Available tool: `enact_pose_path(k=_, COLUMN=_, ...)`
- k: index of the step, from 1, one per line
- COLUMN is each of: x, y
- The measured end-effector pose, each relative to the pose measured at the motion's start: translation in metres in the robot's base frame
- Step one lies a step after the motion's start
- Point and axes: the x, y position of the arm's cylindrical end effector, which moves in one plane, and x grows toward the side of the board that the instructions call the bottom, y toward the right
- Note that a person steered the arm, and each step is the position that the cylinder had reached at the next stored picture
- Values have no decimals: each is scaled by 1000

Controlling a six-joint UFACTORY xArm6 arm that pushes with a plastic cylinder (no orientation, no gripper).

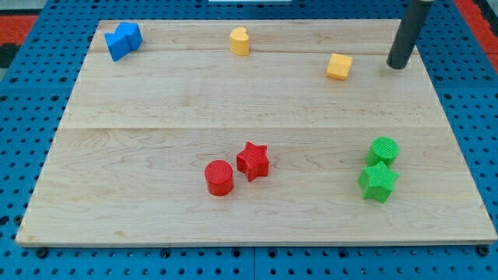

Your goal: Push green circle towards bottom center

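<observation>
Camera view: the one view, looking down at a slant on the worktop point(156, 101), a pale wooden board lying on a blue pegboard point(31, 93).
My tip: point(398, 65) the lower end of a straight dark rod that comes in from the view's top right; it stands on the far right part of the board.
Pincer: there is none on this arm; the rod ends plain, has hold of nothing and touches no block.
Green circle: point(384, 149) the task's block, a green cylinder on the right side of the board, in its near half; it lies well below my tip in the view and well apart from it.
Green star: point(377, 182) just on the near side of the green circle and slightly to its left; the two look to be touching, or nearly so.
Yellow cube: point(338, 66) on the far right part of the board, near my tip and to its left, with a clear gap between them.
Yellow block: point(240, 41) a rounded yellow piece at the far edge, around the middle; its exact shape is hard to make out.
Blue blocks: a cube and a triangle side by side in the far left corner.
Red star: point(253, 161) near the middle of the board's near half.
Red cylinder: point(219, 177) just left of the red star and a little nearer, close beside it.
</observation>
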Motion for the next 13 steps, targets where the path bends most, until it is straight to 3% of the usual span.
enact_pose_path(k=1, x=14, y=44)
enact_pose_path(k=2, x=80, y=86)
enact_pose_path(k=3, x=174, y=72)
enact_pose_path(k=4, x=197, y=34)
enact_pose_path(k=6, x=197, y=-18)
enact_pose_path(k=8, x=200, y=-19)
enact_pose_path(k=10, x=155, y=-47)
enact_pose_path(k=11, x=185, y=-130)
enact_pose_path(k=13, x=193, y=-144)
